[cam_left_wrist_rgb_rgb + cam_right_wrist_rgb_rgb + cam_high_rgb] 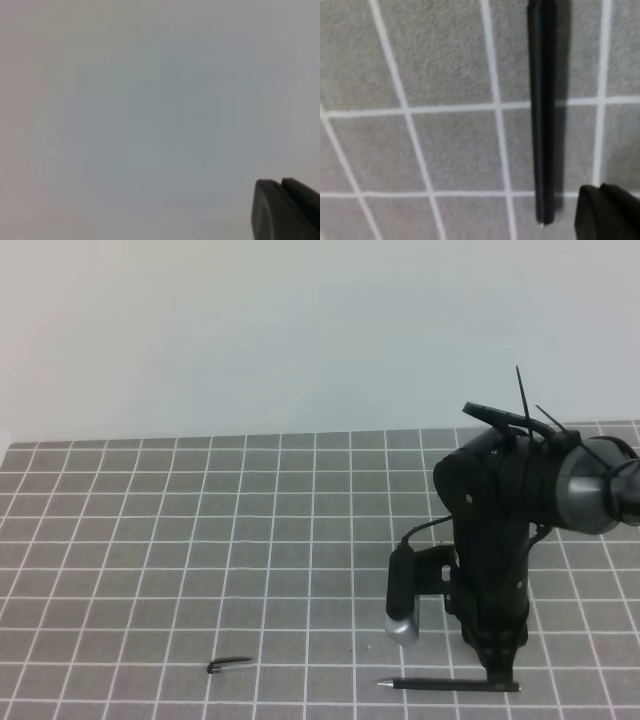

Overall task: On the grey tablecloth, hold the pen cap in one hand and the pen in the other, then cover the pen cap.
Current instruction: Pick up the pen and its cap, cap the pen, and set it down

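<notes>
Reaching down with the right claw (500,680) onto the pen (450,684), lying crosswise beneath it, tip pointing left toward the cap (230,665); claw's closure impossible to tell.

lab bench, gridded grey tablecloth (150,570), blank wall (250,330)

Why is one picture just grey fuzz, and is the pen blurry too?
The left wrist view shows only a plain pale blur, with a dark finger in its corner. The right wrist view sits very close, so the pen has soft edges and a faint shadow. The exterior high view is slightly soft, evenly lit; the pen cap stays tiny.
</notes>
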